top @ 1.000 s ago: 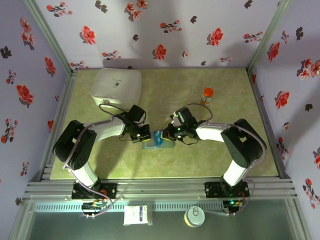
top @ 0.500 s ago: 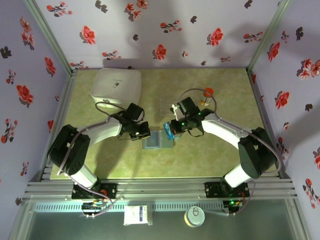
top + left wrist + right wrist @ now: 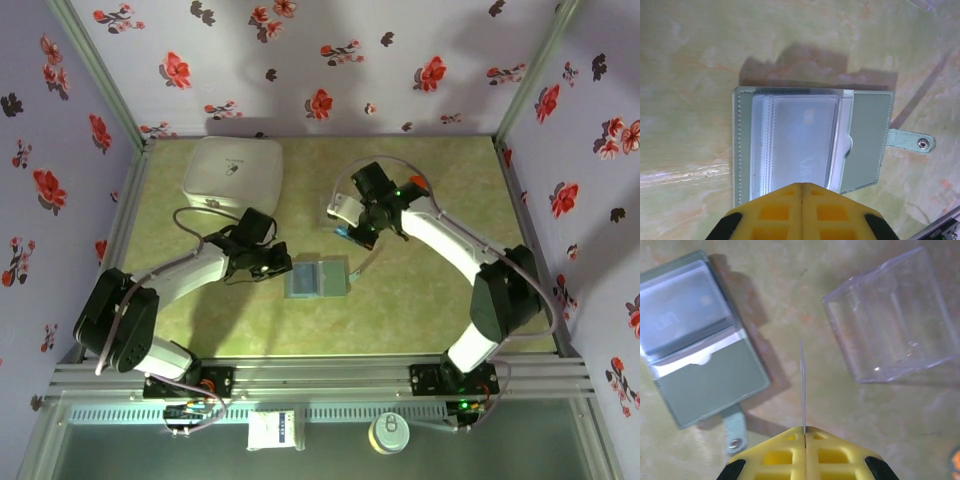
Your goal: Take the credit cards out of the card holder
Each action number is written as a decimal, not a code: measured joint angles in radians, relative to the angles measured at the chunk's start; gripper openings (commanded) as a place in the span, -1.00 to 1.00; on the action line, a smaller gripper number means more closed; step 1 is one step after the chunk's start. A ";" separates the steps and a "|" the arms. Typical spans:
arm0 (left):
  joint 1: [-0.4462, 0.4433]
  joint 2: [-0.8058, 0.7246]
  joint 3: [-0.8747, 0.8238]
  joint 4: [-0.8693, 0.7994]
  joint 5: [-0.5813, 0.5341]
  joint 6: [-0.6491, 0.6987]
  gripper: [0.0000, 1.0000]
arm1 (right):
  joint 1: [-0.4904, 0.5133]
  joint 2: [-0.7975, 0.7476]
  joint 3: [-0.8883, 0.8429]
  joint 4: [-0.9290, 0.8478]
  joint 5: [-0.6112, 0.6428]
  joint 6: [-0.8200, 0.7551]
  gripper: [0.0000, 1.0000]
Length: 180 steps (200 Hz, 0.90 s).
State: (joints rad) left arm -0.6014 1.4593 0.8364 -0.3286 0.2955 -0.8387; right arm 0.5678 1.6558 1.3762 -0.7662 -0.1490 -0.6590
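Observation:
The card holder [image 3: 316, 278] lies open on the table, a grey-green wallet with clear sleeves [image 3: 795, 145] and a snap tab [image 3: 912, 142]. A pale card with a chip mark [image 3: 809, 116] shows through the top sleeve. My left gripper [image 3: 278, 268] is shut with nothing in it, its tip [image 3: 801, 184] over the holder's left edge. My right gripper [image 3: 352, 232] is shut on one of the credit cards, a thin blue card [image 3: 342, 237] seen edge-on [image 3: 802, 385]. It holds the card above the table between the holder [image 3: 695, 340] and a clear box.
A clear plastic box [image 3: 890, 320] lies just behind the held card [image 3: 335, 210]. A white rounded box [image 3: 232, 172] sits at the back left. An orange-capped bottle [image 3: 415, 186] stands at the back right. Metal frame rails edge the table.
My right gripper has drawn the blue card out of the holder and carried it up and back toward the clear box. My left gripper has shifted slightly left at the holder's edge.

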 measured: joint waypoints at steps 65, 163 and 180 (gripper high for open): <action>0.018 -0.023 -0.010 -0.002 -0.007 0.000 -0.95 | -0.086 0.250 0.341 -0.152 -0.062 -0.192 -1.00; 0.055 -0.045 -0.056 -0.010 -0.008 0.000 -0.95 | -0.103 0.568 0.719 -0.317 -0.144 -0.285 -1.00; 0.066 -0.045 -0.057 -0.014 -0.008 0.000 -0.96 | -0.106 0.596 0.746 -0.354 -0.146 -0.304 -1.00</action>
State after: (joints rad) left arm -0.5354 1.4139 0.7795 -0.3424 0.2871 -0.8387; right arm 0.4614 2.2517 2.1223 -1.1198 -0.2955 -0.9630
